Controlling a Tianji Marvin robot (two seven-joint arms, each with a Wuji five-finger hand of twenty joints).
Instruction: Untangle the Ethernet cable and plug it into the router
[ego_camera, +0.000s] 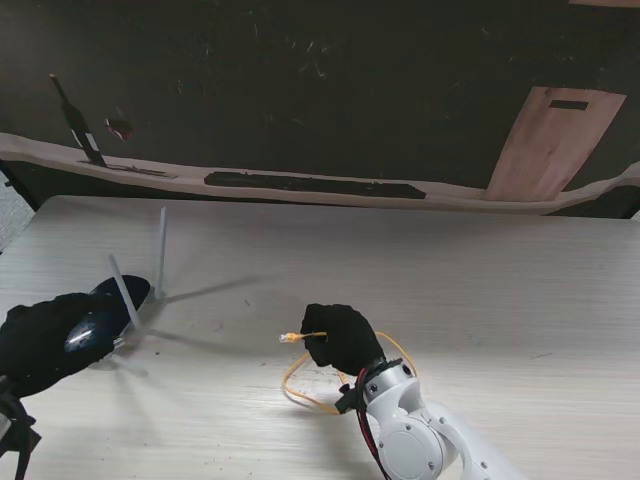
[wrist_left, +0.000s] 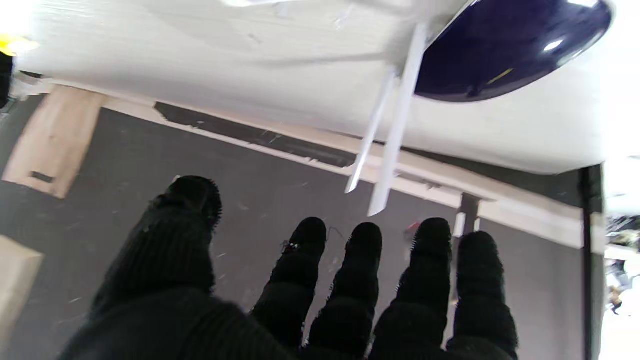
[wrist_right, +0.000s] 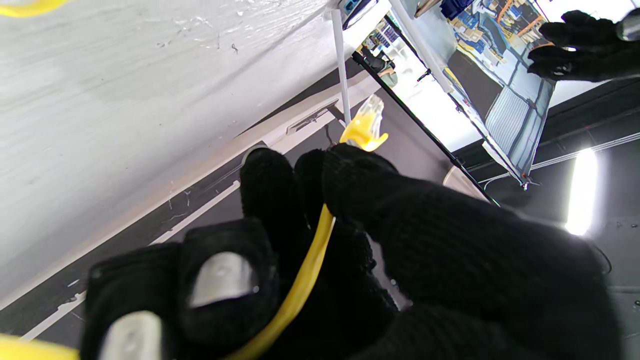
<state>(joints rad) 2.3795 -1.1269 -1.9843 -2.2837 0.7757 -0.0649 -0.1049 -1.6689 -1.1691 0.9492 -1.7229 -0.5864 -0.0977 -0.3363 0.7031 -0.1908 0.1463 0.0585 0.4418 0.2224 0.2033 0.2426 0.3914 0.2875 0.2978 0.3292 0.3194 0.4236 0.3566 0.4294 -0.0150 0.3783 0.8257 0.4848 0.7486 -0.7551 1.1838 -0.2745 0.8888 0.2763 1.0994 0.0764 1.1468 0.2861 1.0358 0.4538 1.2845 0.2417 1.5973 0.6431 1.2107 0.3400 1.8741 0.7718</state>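
Right hand (ego_camera: 343, 338) clenched on cable (ego_camera: 300, 385) behind plug (ego_camera: 290, 337) — limp, light; left hand (ego_camera: 45, 342) spread, empty, beside router (ego_camera: 105, 310).

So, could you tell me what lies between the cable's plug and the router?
Only bare table, in the stand view: the plug in the right robot hand points toward the router.

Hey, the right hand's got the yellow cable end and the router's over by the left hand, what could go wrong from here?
1. The right hand pinches the Ethernet cable just behind its plug, so the plug could twist or slip when pushed in.
2. The cable's slack still loops beside the wrist and may snag on it.
3. The router lies partly under the left hand, whose fingers look spread, so it may slide, and its antennas stick up in the approach path.
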